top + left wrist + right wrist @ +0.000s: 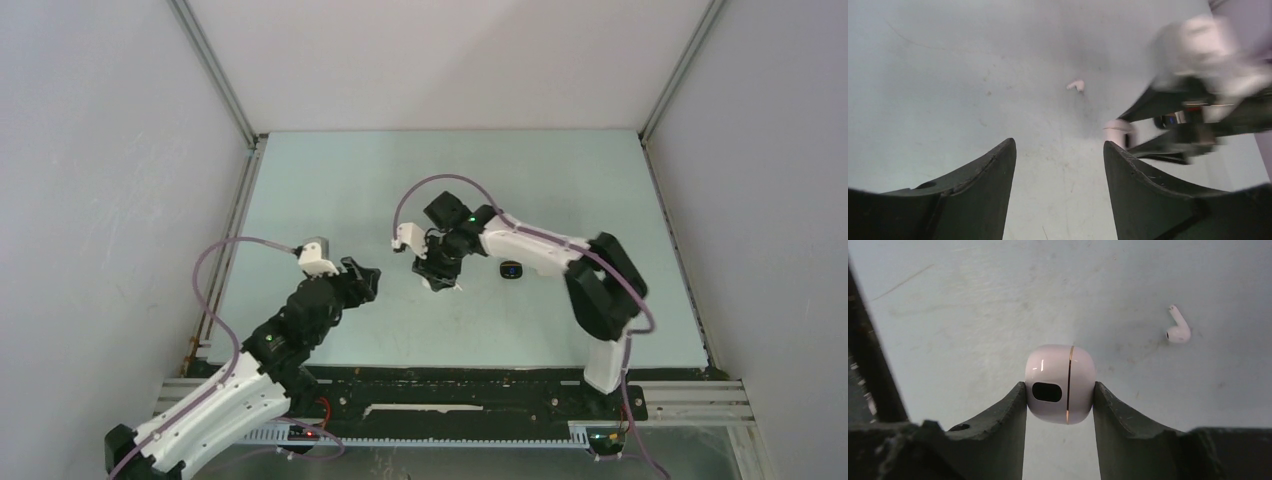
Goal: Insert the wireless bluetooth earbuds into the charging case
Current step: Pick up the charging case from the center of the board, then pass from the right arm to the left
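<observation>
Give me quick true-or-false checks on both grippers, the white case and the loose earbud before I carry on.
1. The right gripper has the white case between its fingers. True.
2. The case lid is open. False: it is closed, with only a thin seam showing.
3. A white earbud lies on the table, apart from the case. True.
4. The left gripper holds an earbud. False: its jaws are open with nothing between them.

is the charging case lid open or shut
Shut: on the charging case the lid sits flush, only a thin gold seam showing; the right end effector pinches it.
</observation>
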Controlling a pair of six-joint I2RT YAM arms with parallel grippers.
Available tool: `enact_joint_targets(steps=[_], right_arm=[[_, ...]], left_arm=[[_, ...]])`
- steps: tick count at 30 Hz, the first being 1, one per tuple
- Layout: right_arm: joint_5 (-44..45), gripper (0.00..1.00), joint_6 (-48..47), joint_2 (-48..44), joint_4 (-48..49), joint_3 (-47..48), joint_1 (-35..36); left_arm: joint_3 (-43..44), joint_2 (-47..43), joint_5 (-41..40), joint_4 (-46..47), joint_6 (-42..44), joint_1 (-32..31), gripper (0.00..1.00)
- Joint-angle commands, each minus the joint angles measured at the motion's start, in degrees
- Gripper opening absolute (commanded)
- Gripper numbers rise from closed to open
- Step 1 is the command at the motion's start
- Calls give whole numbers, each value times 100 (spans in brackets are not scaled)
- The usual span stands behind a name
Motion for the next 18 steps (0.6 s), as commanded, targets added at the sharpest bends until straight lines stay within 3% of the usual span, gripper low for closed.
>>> enact_joint_targets(steps=[1, 6, 11, 18], right_arm=[[-274, 30, -102, -1599, 123, -561, -84], [-554, 30, 111, -2444, 166, -1105, -226], [-504, 30, 21, -2786, 359, -1430, -219], [-529, 30, -52, -2887, 382, -1497, -260]], left_arm=[[-264, 624, 1000, 1423, -287, 36, 70], [-447, 1474, 2694, 3232, -580, 231, 66], [-30, 2423, 4032, 3982, -583, 263, 63], [289, 2916, 4361, 4024, -754, 306, 61]])
